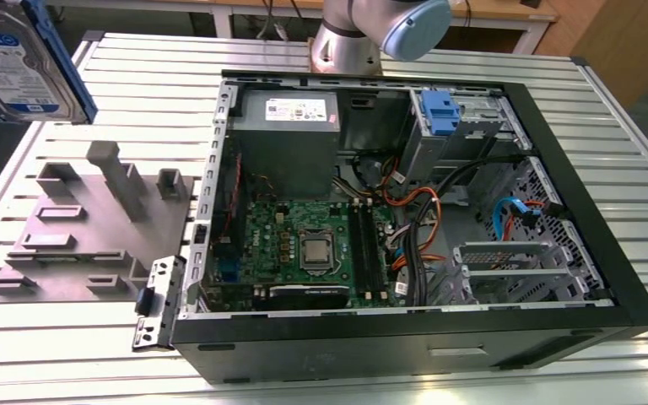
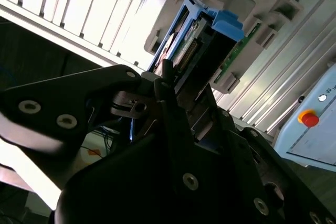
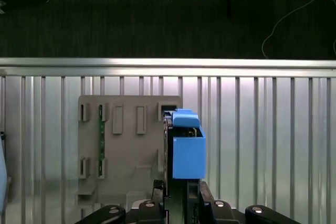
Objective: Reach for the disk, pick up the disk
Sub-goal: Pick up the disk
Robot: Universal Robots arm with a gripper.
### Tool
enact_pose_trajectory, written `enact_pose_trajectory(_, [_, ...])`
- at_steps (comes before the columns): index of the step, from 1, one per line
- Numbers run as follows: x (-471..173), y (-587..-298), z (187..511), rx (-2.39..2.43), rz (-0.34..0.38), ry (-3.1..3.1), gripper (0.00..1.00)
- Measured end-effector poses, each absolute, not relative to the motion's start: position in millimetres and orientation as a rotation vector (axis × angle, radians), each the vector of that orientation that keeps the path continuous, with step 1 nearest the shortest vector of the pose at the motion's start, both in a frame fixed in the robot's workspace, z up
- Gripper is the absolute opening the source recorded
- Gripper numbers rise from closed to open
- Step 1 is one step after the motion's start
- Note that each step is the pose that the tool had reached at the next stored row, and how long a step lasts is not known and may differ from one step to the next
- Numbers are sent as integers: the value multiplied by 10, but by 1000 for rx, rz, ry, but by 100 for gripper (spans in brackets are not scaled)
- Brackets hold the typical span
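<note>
Silver-grey disk (image 1: 20, 63) with blue rails, clamped edge-on in the closed tool (image 3: 179, 192) and held in the air above the grey fixture plate (image 3: 131, 153) on the slatted counter (image 3: 262, 129), beside the open computer case (image 1: 414, 342); reach and pick-up judged complete, with nothing of the task left.

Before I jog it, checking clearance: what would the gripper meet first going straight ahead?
The disk in the gripper leads; it would likely hit the grey plate near its edge; depth unclear.
</note>
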State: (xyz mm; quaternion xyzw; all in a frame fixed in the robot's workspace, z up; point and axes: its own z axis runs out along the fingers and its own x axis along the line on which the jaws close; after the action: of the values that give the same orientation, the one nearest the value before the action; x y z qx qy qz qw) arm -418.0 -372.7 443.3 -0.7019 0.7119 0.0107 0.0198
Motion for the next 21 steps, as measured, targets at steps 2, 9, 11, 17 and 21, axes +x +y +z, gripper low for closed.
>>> enact_pose_trajectory(2, [-4179,-3727,4466,-2178,33,2209,35])
enact_pose_trajectory(9, [-4179,-3727,4566,-2178,33,2209,35])
enact_pose_trajectory(11, [-4180,-3727,4592,-2178,33,2209,35])
enact_pose_trajectory(17, [-4179,-3726,4602,-2178,33,2209,35])
enact_pose_trajectory(21, [-4145,-3726,4603,-2178,33,2209,35])
